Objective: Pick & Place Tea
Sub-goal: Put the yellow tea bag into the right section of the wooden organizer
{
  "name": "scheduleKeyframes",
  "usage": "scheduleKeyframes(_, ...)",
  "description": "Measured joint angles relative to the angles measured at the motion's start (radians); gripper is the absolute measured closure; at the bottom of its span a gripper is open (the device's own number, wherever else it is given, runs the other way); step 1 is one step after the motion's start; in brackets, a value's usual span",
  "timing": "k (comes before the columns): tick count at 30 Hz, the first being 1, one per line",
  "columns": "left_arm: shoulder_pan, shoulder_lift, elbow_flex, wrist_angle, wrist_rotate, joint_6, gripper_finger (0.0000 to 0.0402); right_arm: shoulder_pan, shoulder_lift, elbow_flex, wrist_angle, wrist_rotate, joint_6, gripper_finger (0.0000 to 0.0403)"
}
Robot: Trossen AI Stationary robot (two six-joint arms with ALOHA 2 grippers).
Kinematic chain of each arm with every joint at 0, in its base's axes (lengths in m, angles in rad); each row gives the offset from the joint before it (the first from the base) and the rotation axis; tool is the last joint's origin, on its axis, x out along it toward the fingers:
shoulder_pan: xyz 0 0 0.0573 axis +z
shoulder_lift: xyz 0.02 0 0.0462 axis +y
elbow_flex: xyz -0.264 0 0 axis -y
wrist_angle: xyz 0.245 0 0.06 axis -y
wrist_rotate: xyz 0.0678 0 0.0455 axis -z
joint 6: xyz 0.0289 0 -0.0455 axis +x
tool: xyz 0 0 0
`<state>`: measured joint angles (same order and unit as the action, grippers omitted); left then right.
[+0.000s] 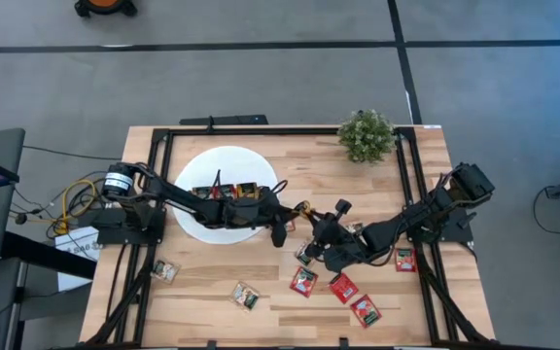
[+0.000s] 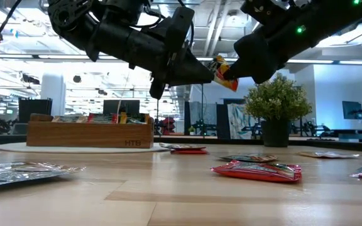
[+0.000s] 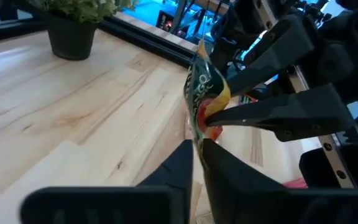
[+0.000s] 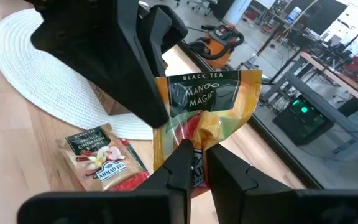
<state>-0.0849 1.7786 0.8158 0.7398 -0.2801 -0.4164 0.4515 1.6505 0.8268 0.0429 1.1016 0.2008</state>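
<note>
Nearest the low camera, a crumpled white-and-green sachet [image 2: 24,168] lies flat on the worktop [image 2: 187,194] at the left, and a red sachet [image 2: 258,170] lies flat toward the right. Just behind it sit a darker sachet [image 2: 249,158] and another red one [image 2: 182,149], all apart from each other.

Above the middle of the worktop, both arms meet in the air over one orange-yellow sachet [image 2: 221,73], which carries the words "Black Tea Mango Magic" in the right wrist view. The right tool [image 4: 194,155] pinches the sachet's lower edge, fingers pressed together on it. The left tool [image 3: 197,146] has its fingers closed on the opposite edge of the same sachet, so the packet hangs between the two, clear of the wood. In the right wrist view a cream sachet marked "Cinnamon Apple" [image 4: 98,155] lies on the worktop below the held one, beside the white disc [image 4: 23,68].

Farther back on the left, the wooden tray [image 2: 90,133] stands on the white disc, with sachets standing upright in its compartments. From above, several red sachets [image 1: 343,288] lie near the front right of the worktop.

At the far right edge stands the potted plant [image 2: 279,113].
</note>
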Motion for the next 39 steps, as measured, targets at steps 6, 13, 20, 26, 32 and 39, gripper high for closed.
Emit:
scheduleKeyframes(6, -0.001, 0.0, 0.0, 0.016, -0.005, 0.006, 0.04, 0.0, -0.001, 0.0, -0.003, -0.001, 0.0, 0.0375)
scheduleKeyframes(13, -0.003, 0.001, 0.0, 0.013, -0.012, 0.031, 0.0401, 0.0, -0.001, 0.0, -0.006, -0.036, 0.0, 0.0366)
scheduleKeyframes(20, -0.012, -0.007, 0.0, -0.067, -0.09, 0.071, 0.0401, 0.002, -0.001, 0.0, -0.02, -0.108, 0.0, 0.0309)
scheduleKeyframes(26, -0.043, -0.098, 0.0, -0.264, -0.239, 0.121, 0.0401, 0.02, -0.003, 0.0, -0.07, -0.111, 0.001, 0.0212)
scheduleKeyframes(32, -0.101, -0.232, 0.0, -0.571, -0.372, 0.15, 0.0401, 0.017, -0.003, 0.0, -0.08, -0.151, 0.007, 0.0163)
scheduleKeyframes(39, -0.203, -0.343, 0.0, -0.819, -0.302, 0.225, 0.0401, -0.087, 0.001, 0.0, 0.048, -0.511, -0.007, 0.0188)
